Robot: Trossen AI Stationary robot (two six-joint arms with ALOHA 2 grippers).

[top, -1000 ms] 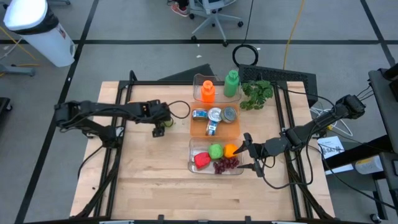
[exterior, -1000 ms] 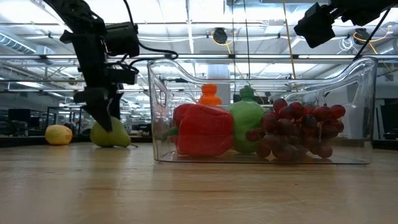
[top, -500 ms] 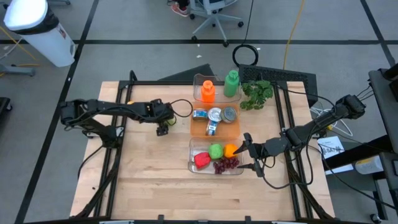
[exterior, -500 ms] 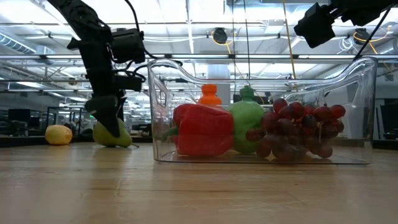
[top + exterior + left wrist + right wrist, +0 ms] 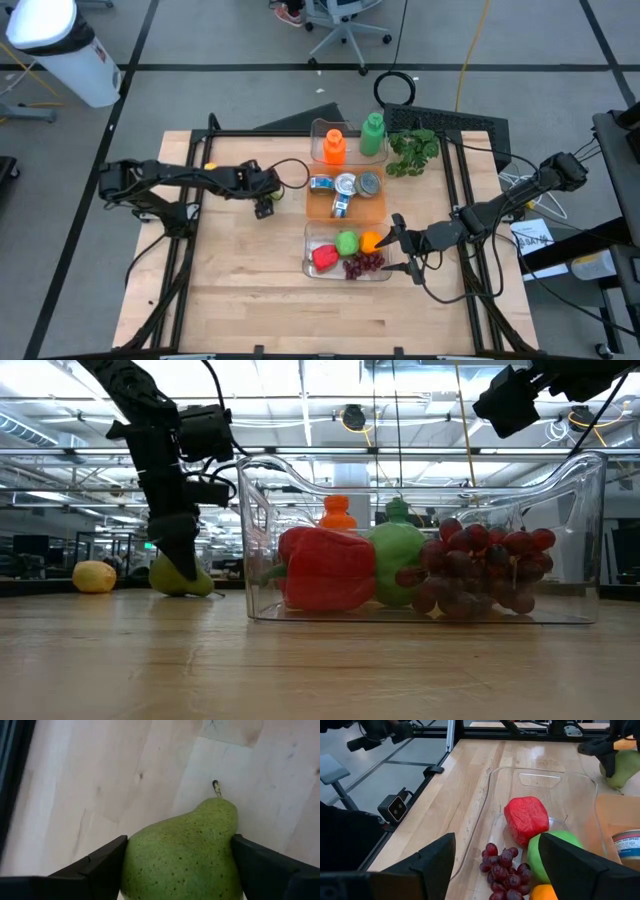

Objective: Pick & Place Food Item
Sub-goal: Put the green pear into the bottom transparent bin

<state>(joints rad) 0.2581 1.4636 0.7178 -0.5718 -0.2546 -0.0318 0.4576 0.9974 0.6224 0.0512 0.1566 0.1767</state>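
Observation:
A green pear (image 5: 185, 845) lies on the wooden table (image 5: 240, 290), left of the bins, with its stem (image 5: 216, 787) pointing away from the wrist camera. My left gripper (image 5: 262, 206) stands over it, shut on the pear's body. The low view shows the pear (image 5: 182, 576) resting on the tabletop under the left fingers (image 5: 172, 545). My right gripper (image 5: 497, 840) hangs open above the table beside the right end of a clear bin (image 5: 308, 238). The bin holds a red pepper (image 5: 526, 817), a green apple, an orange and grapes. My left gripper pinches the pear's wide body (image 5: 131, 857) between its two fingers, one on each flank. The fingers come steeply from above and lie across the pear. The pear's underside stays on the table.
An orange tray with cans (image 5: 345, 190) and a clear bin with an orange and a green bottle (image 5: 350, 140) stand behind the fruit bin. Green leaves (image 5: 412, 150) lie at the far right. A lemon (image 5: 94, 576) sits left of the pear. Bare wood spreads along the near side.
My left gripper has sunk onto the pear and rolled its wrist, so its fingers now stand on the pear's two flanks. The pear has stayed in place on the table.

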